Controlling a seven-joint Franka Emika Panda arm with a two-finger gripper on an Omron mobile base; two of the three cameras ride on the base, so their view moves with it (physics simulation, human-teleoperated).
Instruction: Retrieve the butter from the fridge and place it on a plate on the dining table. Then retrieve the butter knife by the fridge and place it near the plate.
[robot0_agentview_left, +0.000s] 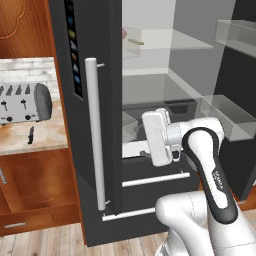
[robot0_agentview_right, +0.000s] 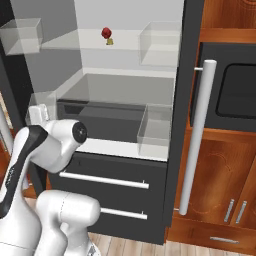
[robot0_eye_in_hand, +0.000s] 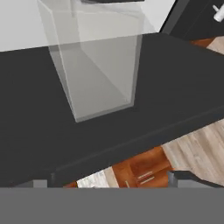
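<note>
Two things sit on the top shelf of the fridge (robot0_agentview_left: 90, 150): the butter (robot0_agentview_left: 135, 42), a tiny yellow stick, and a small round red thing (robot0_agentview_right: 106, 32) just beside it. The fridge door on the right is swung wide, so the inside is easy to see. In the right base view the butter (robot0_agentview_right: 109, 42) shows as a little yellow bit under the red thing.

The pincer (robot0_eye_in_hand: 109, 181) is wide open and holds nothing. It is down low, near the dark ledge above the two drawers, and it looks down past a clear bin (robot0_eye_in_hand: 94, 65) to the wood floor. The butter is well above it and farther in.

Butter like this is likely light and a bit soft, and maybe slippery. I think the best hold is across its short sides, in the middle, with a soft squeeze so it does not squash or pop out. The red thing is so close that a finger could knock it.

Room to move is tight. The shelf edge is in front of the butter, and clear bins hang on both sides of the fridge. The arm must lift up over the middle shelf and go in straight between them.

The knife (robot0_agentview_left: 31, 135) lies on the tabletop (robot0_agentview_left: 45, 142) left of the fridge, near a toaster (robot0_agentview_left: 25, 102).
</note>
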